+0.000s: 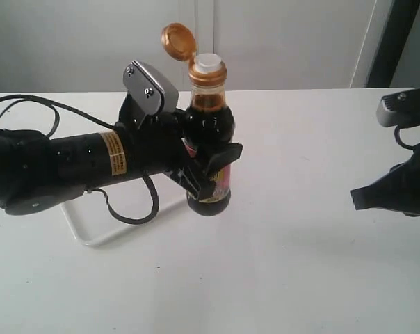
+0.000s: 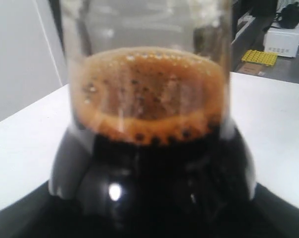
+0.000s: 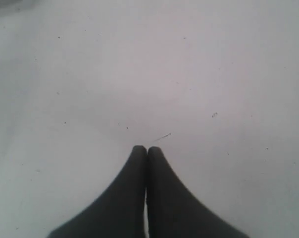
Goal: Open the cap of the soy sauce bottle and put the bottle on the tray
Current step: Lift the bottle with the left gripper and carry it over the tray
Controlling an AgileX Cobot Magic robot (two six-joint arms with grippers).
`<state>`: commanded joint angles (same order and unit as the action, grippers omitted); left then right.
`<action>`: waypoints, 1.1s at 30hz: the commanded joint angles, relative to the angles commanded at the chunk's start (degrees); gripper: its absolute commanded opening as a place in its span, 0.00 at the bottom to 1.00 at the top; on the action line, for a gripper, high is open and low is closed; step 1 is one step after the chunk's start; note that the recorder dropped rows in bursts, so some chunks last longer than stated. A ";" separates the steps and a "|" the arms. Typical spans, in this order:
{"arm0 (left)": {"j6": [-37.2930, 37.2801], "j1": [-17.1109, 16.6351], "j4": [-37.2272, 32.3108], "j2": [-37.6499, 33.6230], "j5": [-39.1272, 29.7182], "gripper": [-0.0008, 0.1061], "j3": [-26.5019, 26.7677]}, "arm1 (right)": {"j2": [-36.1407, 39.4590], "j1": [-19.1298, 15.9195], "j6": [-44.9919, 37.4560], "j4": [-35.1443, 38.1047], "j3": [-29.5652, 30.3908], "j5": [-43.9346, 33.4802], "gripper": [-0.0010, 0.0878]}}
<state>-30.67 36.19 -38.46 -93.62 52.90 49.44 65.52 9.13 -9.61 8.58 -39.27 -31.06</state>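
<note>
Soy sauce bottle [image 2: 149, 148] clamped upright in left claw [image 1: 206, 163], cap [image 1: 178, 40] open.

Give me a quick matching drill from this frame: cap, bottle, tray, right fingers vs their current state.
Things:
1. cap
2. soy sauce bottle
3. tray
4. right gripper

States:
A. fingers pressed together, holding nothing
B. flipped open, white spout exposed
C. lying on the table, mostly hidden under the left arm
D. upright, clamped in the left gripper

Pairs: 1-B, 2-D, 3-C, 4-A
</note>
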 joint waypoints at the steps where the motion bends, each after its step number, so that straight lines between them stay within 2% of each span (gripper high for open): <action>1: 0.00 -0.41 -0.10 0.00 0.00 0.01 0.00 | 0.00 0.00 0.00 0.00 0.00 0.11 0.01; 12: -0.36 -9.73 -0.50 0.00 -0.15 0.01 0.00 | 0.00 0.00 0.00 0.63 0.00 0.44 0.01; 19: 0.88 -14.04 -0.77 0.00 -0.75 0.01 0.00 | 0.00 0.00 0.00 0.63 0.00 0.92 0.01; 24: 1.66 -16.03 0.55 -0.25 -3.77 0.01 0.00 | 0.00 0.00 0.00 0.86 0.00 1.03 0.01; 28: 2.26 -16.93 2.51 -1.65 -3.18 0.01 0.00 | 0.00 0.00 0.00 0.85 0.00 1.18 0.01; 33: 2.37 -17.55 3.54 -4.21 2.61 0.01 0.00 | 0.00 0.00 0.00 1.00 0.00 1.43 0.01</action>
<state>-28.30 18.64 -34.92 -97.83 55.51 49.44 65.52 9.13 -9.61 9.57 -39.27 -29.64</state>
